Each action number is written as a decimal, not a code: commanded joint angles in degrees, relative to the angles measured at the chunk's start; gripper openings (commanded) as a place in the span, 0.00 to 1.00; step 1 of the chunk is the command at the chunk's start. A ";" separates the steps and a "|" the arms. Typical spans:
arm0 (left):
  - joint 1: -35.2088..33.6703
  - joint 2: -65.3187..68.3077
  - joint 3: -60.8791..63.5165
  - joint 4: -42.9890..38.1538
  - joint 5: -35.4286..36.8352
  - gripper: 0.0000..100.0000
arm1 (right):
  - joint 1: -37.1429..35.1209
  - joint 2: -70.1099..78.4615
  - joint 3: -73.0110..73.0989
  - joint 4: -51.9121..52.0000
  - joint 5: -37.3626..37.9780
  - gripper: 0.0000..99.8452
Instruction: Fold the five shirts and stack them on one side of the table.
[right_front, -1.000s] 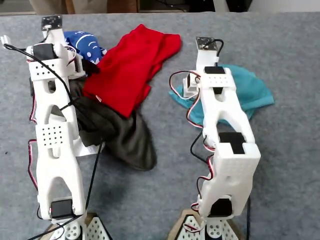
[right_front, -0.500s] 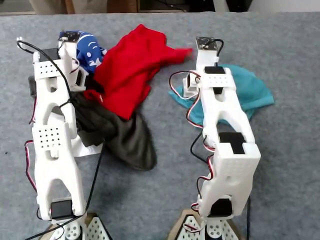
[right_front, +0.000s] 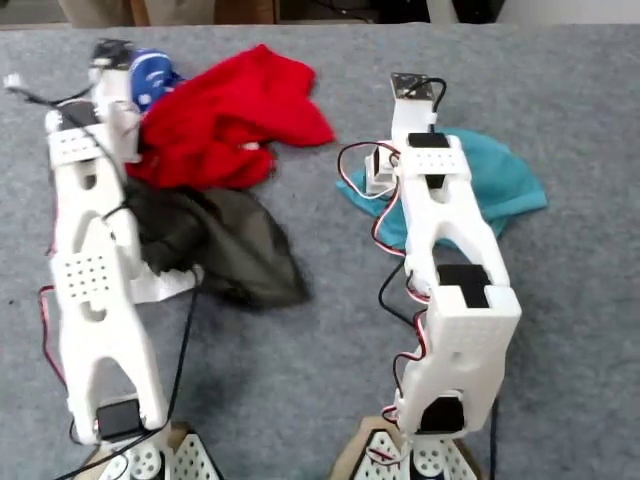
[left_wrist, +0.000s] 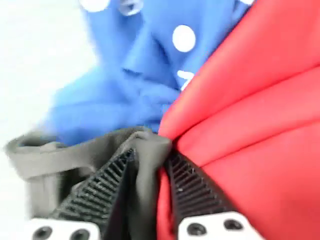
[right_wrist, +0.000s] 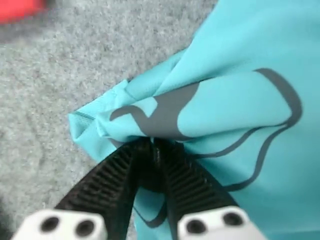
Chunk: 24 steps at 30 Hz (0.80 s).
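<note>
My left gripper (left_wrist: 150, 152) is shut on a fold of the dark olive shirt (left_wrist: 75, 155), with the red shirt (left_wrist: 250, 125) pressed against one finger and the blue dotted shirt (left_wrist: 135, 75) just beyond. From above, the left arm (right_front: 85, 230) stands at the far left. The red shirt (right_front: 225, 115) lies bunched beside it, the blue shirt (right_front: 150, 70) behind, the dark shirt (right_front: 220, 245) in front. My right gripper (right_wrist: 148, 146) is shut on an edge of the teal shirt (right_wrist: 225, 95). That teal shirt (right_front: 505, 185) lies crumpled under the right arm (right_front: 440, 220).
The grey felt table (right_front: 560, 330) is bare at the front and at the right. A white piece (right_front: 165, 285) pokes out from under the dark shirt by the left arm. Red and black cables hang beside both arms.
The left arm has swung left and back, dragging the red and dark shirts leftward into a tighter heap; the blue shirt is now mostly covered. The right arm and teal shirt have not moved.
</note>
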<state>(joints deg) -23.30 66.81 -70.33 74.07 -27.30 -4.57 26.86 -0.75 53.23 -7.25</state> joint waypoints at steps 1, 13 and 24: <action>-11.87 0.04 -2.99 -0.18 -0.18 0.02 | -0.57 -0.66 -0.40 -1.41 0.62 0.00; -31.56 0.04 -23.30 13.36 -10.64 0.02 | -0.57 -0.66 -0.40 -1.41 0.62 0.00; -41.49 -7.16 -25.32 14.86 -12.75 0.02 | -0.57 0.84 0.13 -2.73 0.62 0.00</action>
<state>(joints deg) -62.15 66.81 -92.48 88.75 -39.78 -4.57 27.65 -0.48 52.00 -7.25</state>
